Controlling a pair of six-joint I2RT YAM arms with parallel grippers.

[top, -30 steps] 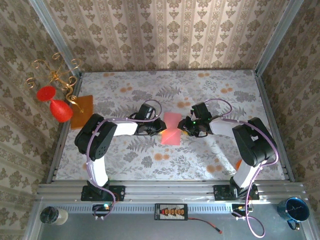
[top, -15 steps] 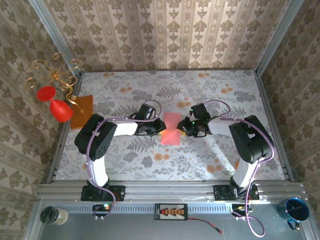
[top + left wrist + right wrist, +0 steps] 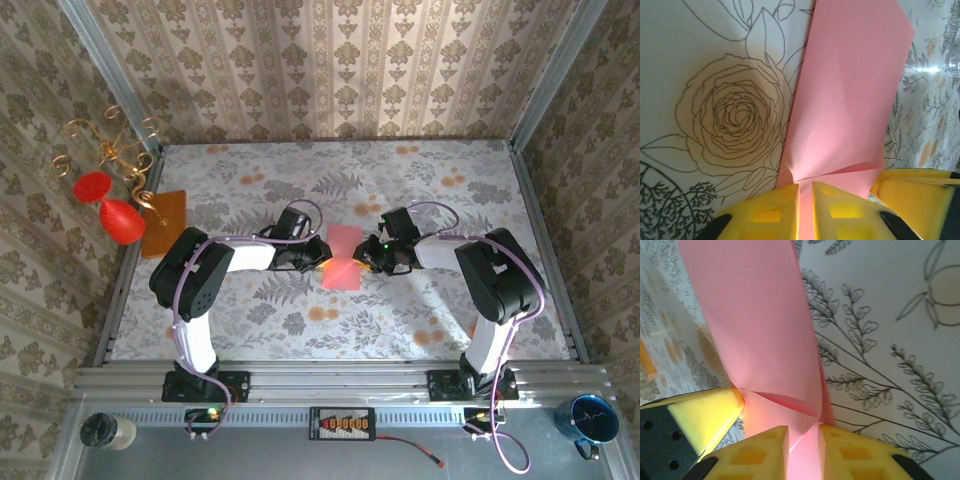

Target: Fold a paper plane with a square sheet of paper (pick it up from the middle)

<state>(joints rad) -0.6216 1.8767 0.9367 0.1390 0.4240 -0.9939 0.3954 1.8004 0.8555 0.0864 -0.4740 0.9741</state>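
sheet of paper: we are seeing it lying near the middle of the table, between the two arms. It is pinched in at its waist, so one half is fanning toward the far wall and the other toward the arm bases.
left gripper: in its own wrist view the yellow jaws are standing almost together, nipping the pink edge in the thin gap between them.
right gripper: its jaws are likewise nearly closed, still closing on a fold of the paper.
from above: we are finding the tips too small to judge; they seem to be meeting the waist from opposite sides.
orange sheet: lying at the table's left edge, well apart.
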